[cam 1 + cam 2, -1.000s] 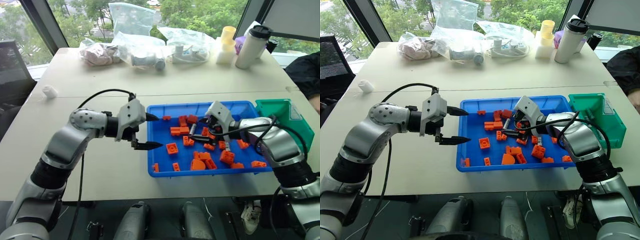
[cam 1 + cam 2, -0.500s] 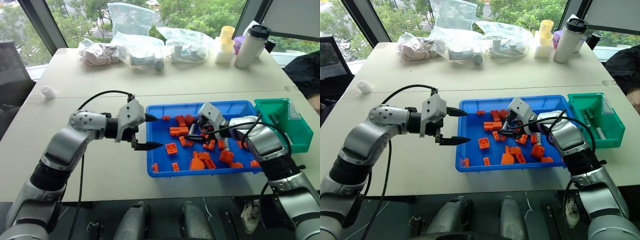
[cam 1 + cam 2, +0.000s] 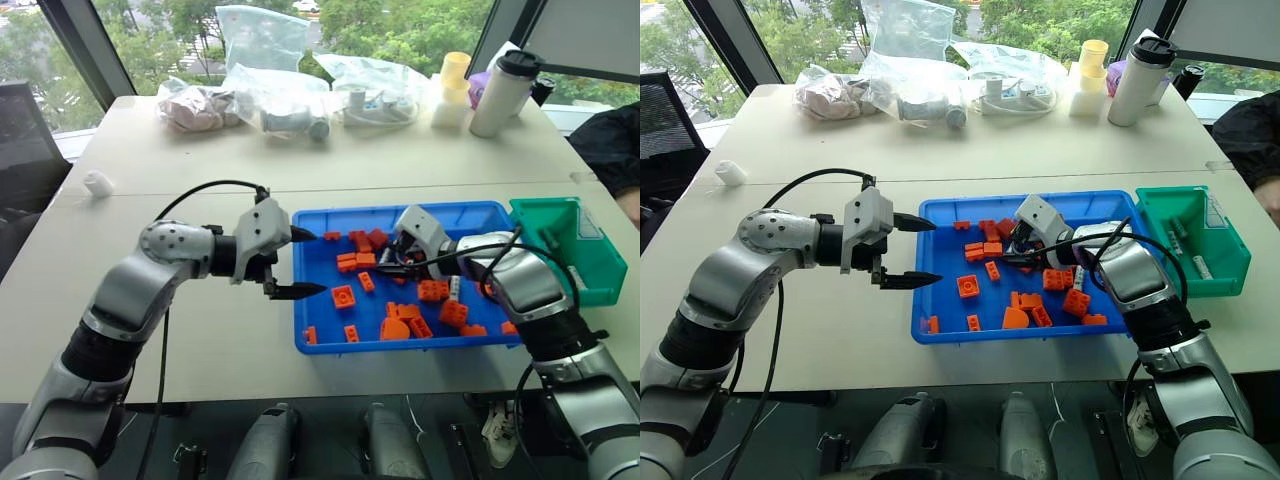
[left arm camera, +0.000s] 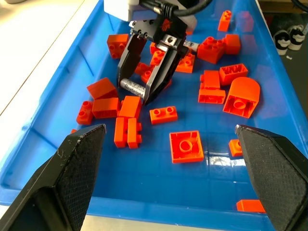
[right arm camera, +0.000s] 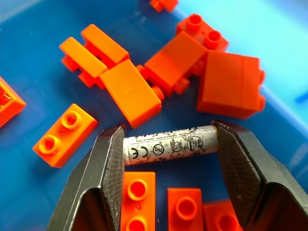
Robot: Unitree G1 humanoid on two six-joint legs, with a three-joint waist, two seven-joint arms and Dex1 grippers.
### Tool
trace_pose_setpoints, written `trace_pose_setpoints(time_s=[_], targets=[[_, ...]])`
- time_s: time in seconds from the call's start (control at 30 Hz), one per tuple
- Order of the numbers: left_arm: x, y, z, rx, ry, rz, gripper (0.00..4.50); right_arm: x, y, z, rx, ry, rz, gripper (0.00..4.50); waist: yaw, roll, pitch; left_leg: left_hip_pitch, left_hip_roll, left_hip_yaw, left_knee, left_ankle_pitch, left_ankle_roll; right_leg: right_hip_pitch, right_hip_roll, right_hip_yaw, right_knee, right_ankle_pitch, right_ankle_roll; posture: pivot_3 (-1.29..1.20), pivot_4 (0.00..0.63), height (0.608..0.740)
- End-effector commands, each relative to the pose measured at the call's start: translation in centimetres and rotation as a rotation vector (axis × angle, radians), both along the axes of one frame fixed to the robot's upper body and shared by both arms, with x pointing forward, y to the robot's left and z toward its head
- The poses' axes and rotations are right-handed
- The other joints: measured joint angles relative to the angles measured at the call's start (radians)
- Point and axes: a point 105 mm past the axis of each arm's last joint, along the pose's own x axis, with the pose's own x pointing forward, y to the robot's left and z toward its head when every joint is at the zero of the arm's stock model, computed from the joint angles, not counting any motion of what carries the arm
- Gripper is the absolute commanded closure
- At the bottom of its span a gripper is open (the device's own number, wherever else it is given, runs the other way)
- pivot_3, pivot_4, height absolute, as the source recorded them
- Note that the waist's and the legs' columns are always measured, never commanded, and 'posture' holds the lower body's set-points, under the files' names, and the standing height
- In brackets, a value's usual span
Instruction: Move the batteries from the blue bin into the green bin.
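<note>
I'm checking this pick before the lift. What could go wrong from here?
The right tool pinches a battery end to end, so it could pivot or pop out. Orange bricks lie right against it and may get dragged along. The green bin is narrow, so a loose grip could drop the battery short, back in the blue bin.

text: CE mark and crossed-out bin sign | on: battery (image 5: 169,145) label | other print on it: too small to read
</note>
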Motion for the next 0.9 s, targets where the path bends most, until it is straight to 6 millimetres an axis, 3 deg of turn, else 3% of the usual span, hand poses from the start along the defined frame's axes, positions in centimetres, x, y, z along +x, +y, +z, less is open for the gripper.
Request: trace_pose_setpoints(time_s=[0.03, 0.13, 0.27, 0.4, 0.5, 0.63, 0.87, 0.9], targets=[[0.4, 0.0, 1.9, -0.080, -0.038, -0.003, 0.00, 0.1, -2.2, 5.7, 0.124, -0.134, -0.116, 2.30, 0.002, 0.000, 0.000, 0.000, 0.000, 0.000, 0.000, 0.000, 0.000, 0.000, 0.000, 0.000, 0.000, 0.000, 0.000, 0.00, 0.150, 0.740], [1.2, -0.4, 2.7, -0.145, -0.030, -0.006, 0.00, -0.1, -5.2, 8.6, 0.192, -0.215, -0.265, 2.30, 0.006, 0.000, 0.000, 0.000, 0.000, 0.000, 0.000, 0.000, 0.000, 0.000, 0.000, 0.000, 0.000, 0.000, 0.000, 0.00, 0.150, 0.740], [2.5, -2.3, 3.6, -0.236, -0.035, -0.035, 0.00, -0.6, -11.2, 12.1, 0.227, -0.409, -0.573, 2.30, 0.019, 0.000, 0.000, 0.000, -0.001, 0.000, 0.000, 0.000, 0.000, 0.000, -0.001, 0.000, 0.000, 0.000, 0.000, 0.00, 0.150, 0.740], [3.0, -4.4, 4.1, -0.274, -0.043, -0.101, 0.00, -2.2, -16.4, 11.8, 0.161, -0.441, -0.815, 2.30, 0.024, 0.000, 0.000, 0.000, -0.001, 0.001, 0.000, 0.000, 0.000, 0.000, -0.001, 0.000, 0.000, 0.000, 0.000, 0.00, 0.150, 0.740], [3.1, -5.7, 4.5, -0.302, -0.035, -0.147, 0.00, -3.2, -18.8, 10.9, 0.104, -0.423, -0.922, 2.30, 0.022, 0.000, 0.000, 0.000, -0.001, 0.002, 0.000, 0.000, 0.000, 0.000, -0.002, 0.000, 0.000, 0.000, 0.000, 0.00, 0.150, 0.740], [2.5, -7.0, 4.5, -0.296, -0.029, -0.214, 0.00, -3.9, -20.4, 9.5, 0.044, -0.372, -1.001, 2.30, 0.013, 0.001, 0.000, 0.000, 0.000, 0.004, 0.000, 0.000, 0.001, 0.000, -0.001, 0.001, 0.001, 0.000, 0.000, 0.00, 0.150, 0.740], [1.9, -7.4, 3.6, -0.250, -0.039, -0.233, 0.00, -3.9, -21.0, 8.8, 0.005, -0.351, -1.021, 2.30, -0.001, 0.001, -0.001, 0.001, 0.000, 0.004, 0.000, -0.001, 0.002, 0.000, 0.000, 0.001, 0.002, 0.000, 0.000, 0.00, 0.150, 0.740], [1.8, -7.4, 3.5, -0.247, -0.038, -0.235, 0.00, -3.9, -21.3, 8.6, -0.003, -0.348, -1.032, 1.50, -0.001, 0.001, -0.001, 0.001, 0.000, 0.004, 0.000, -0.001, 0.002, 0.000, 0.000, 0.001, 0.002, 0.000, 0.000, 0.00, 0.150, 0.740]])
